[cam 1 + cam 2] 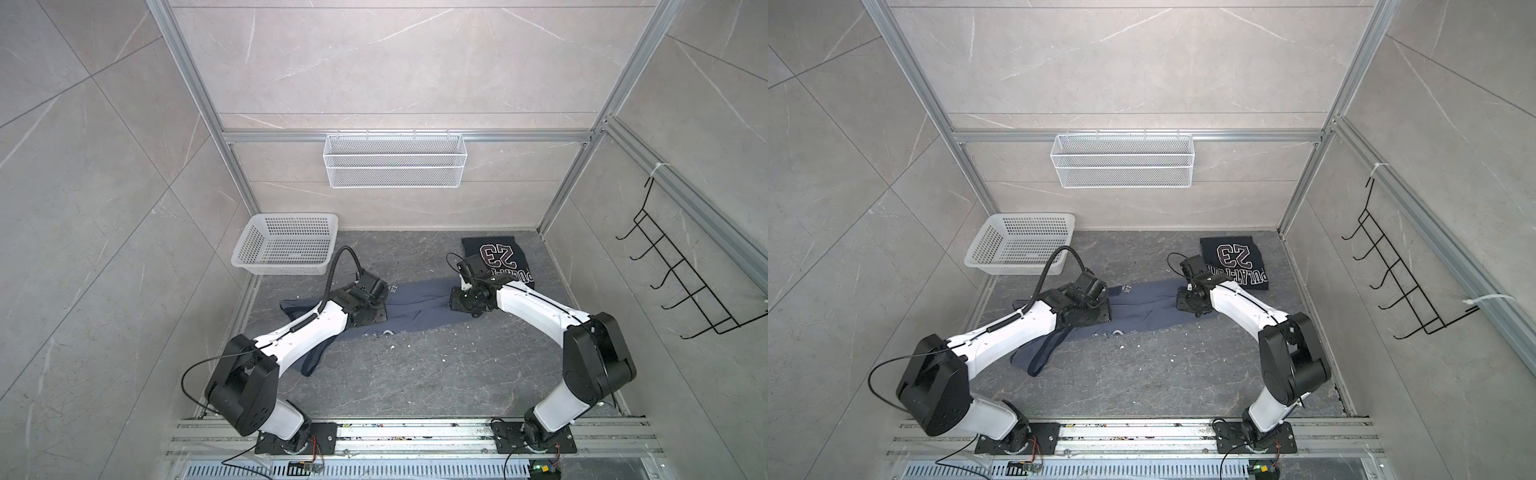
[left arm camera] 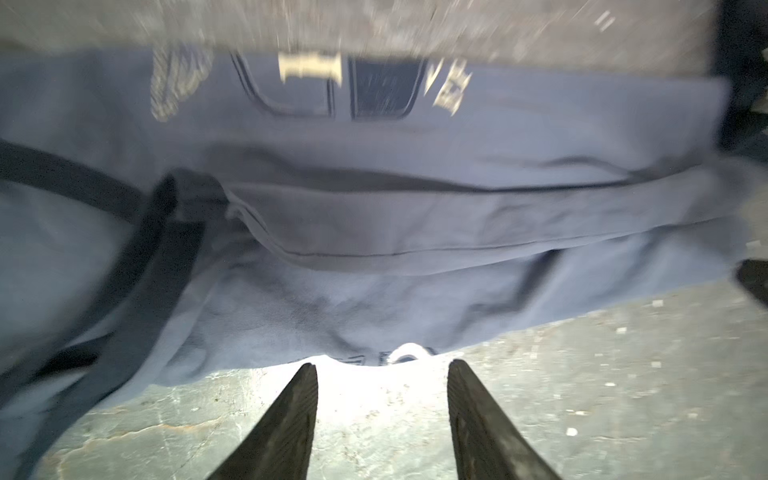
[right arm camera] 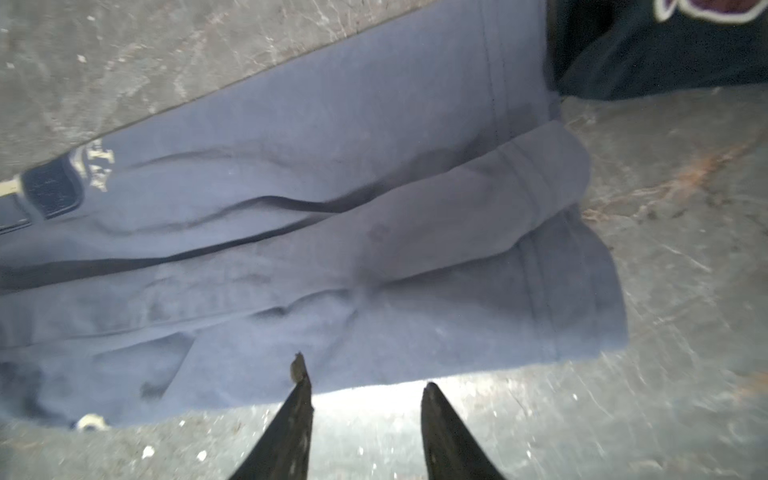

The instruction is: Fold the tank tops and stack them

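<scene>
A white perforated plastic basket [image 1: 277, 268] sits at the far left corner of the dark grey, marble-look worktop [image 1: 415, 374]. A white wire-mesh basket [image 1: 395, 166] hangs from the aluminium rail [image 1: 270, 136] on the back wall. A black wire hook rack [image 1: 685, 278] hangs on the right wall. Small white specks [image 1: 444, 356] dot the worktop.

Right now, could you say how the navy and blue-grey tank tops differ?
The navy tank top is near-black with a big "23"; the blue-grey tank top is paler with small white lettering. The navy one is folded compact; the blue-grey one lies long and creased. Both rest on the table.
</scene>
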Controlling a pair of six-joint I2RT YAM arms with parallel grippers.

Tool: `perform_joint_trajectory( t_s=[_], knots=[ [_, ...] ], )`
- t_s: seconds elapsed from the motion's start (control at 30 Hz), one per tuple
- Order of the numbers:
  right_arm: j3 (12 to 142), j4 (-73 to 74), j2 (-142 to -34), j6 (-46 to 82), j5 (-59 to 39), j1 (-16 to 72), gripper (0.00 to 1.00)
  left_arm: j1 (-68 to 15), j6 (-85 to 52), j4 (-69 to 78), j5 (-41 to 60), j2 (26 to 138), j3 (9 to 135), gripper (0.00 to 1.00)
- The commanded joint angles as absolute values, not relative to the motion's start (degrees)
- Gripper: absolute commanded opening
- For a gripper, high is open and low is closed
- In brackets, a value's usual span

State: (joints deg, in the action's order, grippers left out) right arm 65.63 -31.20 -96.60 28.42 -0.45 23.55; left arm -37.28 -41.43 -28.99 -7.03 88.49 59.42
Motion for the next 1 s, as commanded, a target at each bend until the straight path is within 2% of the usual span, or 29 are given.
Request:
perform_joint_trajectory(
  t_s=[0.0, 0.23, 0.63, 0.8, 0.87, 0.97],
  knots=[
    [67.3, -30.1, -100.3, 27.5, -0.6, 23.5, 0.45, -36.7, -41.1, -26.2, -5.8, 91.7, 60.3, 0.53],
    [74.2, -30.3, -107.9, 27.9, 3.8, 23.1, 0.44, -31.6, -41.0, -21.1, -4.7, 98.7, 62.2, 0.51],
    [88.0, -34.6, -118.3, 27.4, 5.6, 18.8, 0.45, -21.1, -40.8, -22.7, -4.2, 106.2, 69.6, 0.52],
    [86.1, -35.4, -112.6, 26.5, 4.0, 18.7, 0.46, -20.6, -37.9, -28.8, -2.9, 101.1, 72.3, 0.60],
    [82.4, -34.7, -107.5, 26.2, 2.5, 19.5, 0.48, -20.9, -37.4, -31.4, -2.7, 95.9, 70.7, 0.65],
    [75.6, -33.4, -100.1, 26.1, 0.3, 21.0, 0.49, -21.0, -38.0, -37.4, -6.1, 86.0, 66.1, 0.66]
  ],
)
